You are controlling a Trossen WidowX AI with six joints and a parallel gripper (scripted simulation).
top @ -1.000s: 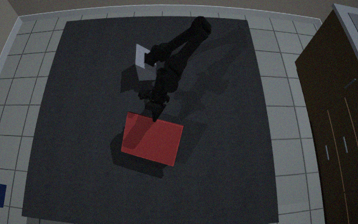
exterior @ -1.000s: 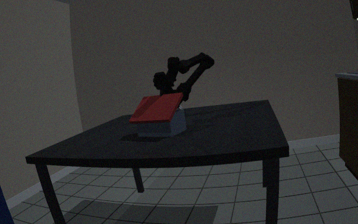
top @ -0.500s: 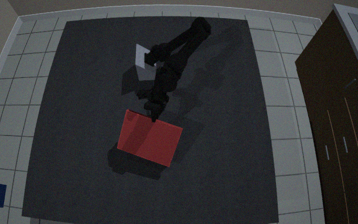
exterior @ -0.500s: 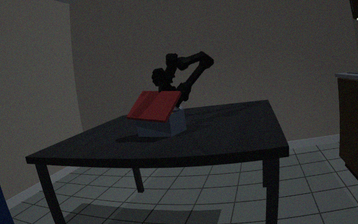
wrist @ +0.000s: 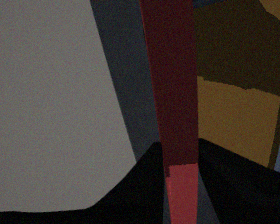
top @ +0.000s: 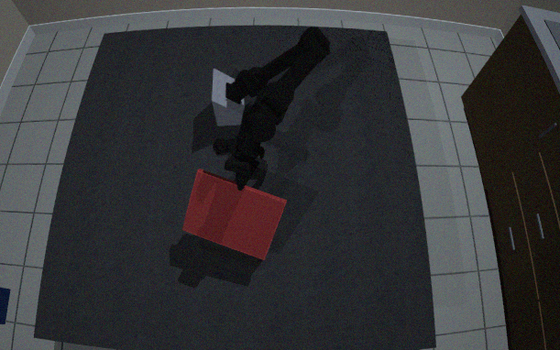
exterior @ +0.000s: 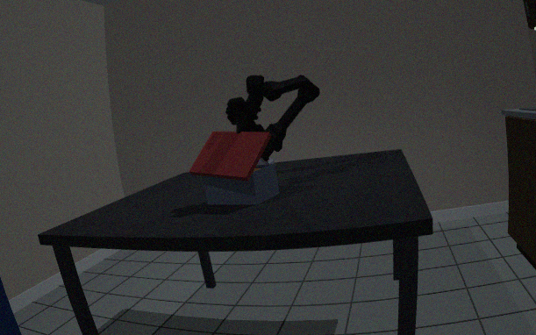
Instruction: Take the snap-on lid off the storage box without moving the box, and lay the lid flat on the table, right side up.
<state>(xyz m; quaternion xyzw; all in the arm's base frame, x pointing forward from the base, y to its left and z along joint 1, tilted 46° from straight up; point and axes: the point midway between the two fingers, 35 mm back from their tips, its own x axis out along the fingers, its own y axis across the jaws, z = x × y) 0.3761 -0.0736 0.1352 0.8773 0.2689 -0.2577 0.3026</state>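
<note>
Red lid (exterior: 230,154) tilted steeply over the grey box (exterior: 251,186), low edge toward the table's (exterior: 343,206) left corner, probably resting on the box rim. High edge pinched in the gripper (top: 244,180), jaws nearly closed on it, peeling the snap fit. Box near mid-table, toward the front edge.

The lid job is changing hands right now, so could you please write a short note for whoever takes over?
Pincer: shut on the back edge of the red lid.
Lid: tilted steeply, held edge raised, far edge low over the box.
Box: grey, on the dark table, partly under the lid.
Done: lid gripped and lifted at one side.
Left: get it fully clear, then lay it flat on the table, right side up, box untouched.
</note>
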